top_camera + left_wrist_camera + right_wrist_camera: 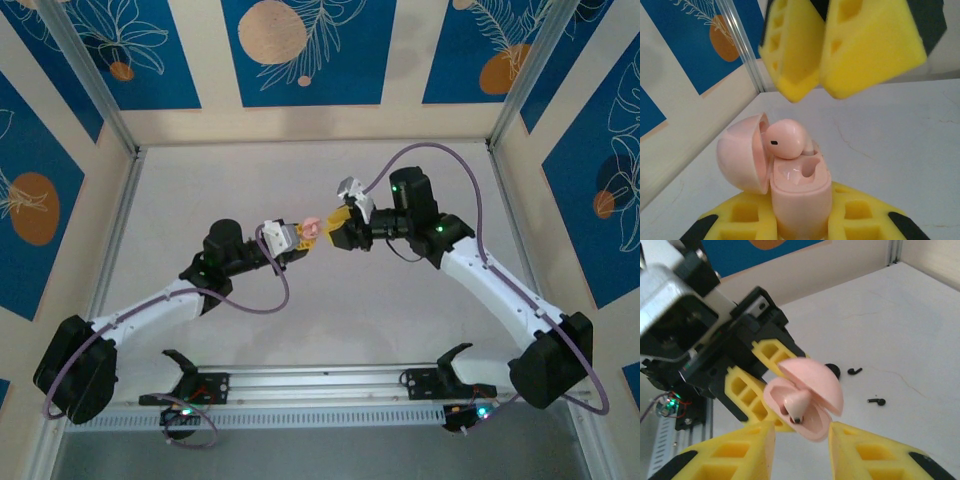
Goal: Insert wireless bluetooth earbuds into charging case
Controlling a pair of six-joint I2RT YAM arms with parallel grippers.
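Right pincer [802, 435] slightly spread beside pink case [812, 385], left pincer [802, 217] pinching it (open tabletop [910, 325] below).

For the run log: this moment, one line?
left tool: holds pink charging case | pink earbud: in case | right tool: open

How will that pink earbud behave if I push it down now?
The pink earbud looks smooth and glossy, so the right fingers may slip off. It sits high and tilted in the case, so a push could tip it out. Small, so likely light.
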